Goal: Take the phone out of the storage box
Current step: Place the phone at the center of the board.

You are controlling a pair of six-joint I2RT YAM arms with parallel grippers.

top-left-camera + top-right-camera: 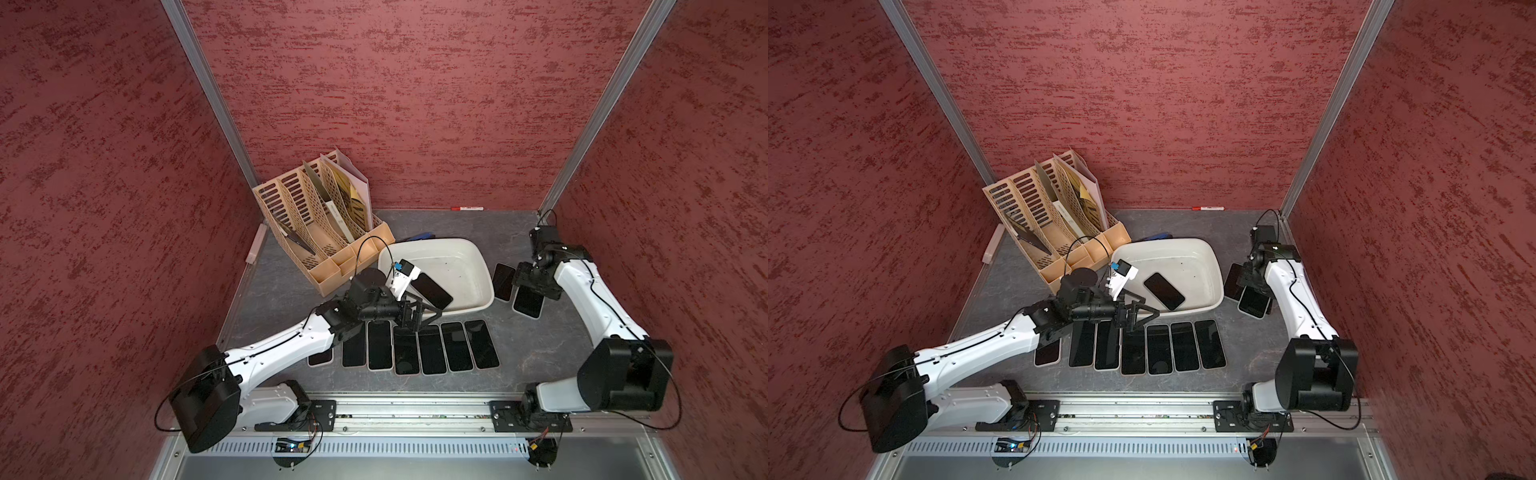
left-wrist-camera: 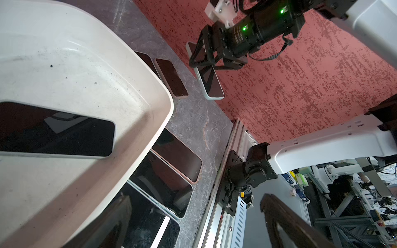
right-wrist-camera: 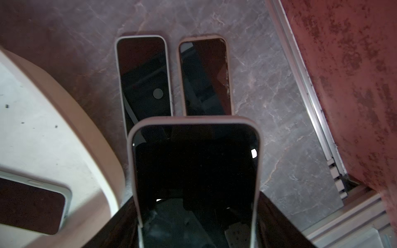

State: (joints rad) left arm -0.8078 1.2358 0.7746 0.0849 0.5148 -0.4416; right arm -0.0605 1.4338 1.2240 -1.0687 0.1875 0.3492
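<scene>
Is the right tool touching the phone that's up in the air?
Touching. The left wrist view shows the right tool closed around the raised phone, fingers against it with no gap.

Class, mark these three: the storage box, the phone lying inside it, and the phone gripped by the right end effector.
storage box (image 1: 457, 266): a top view, bare floor of the tub.
phone in the box (image 1: 434, 291): a top view, middle of its dark screen.
held phone (image 3: 194, 163): right wrist view, middle of its screen.
</scene>
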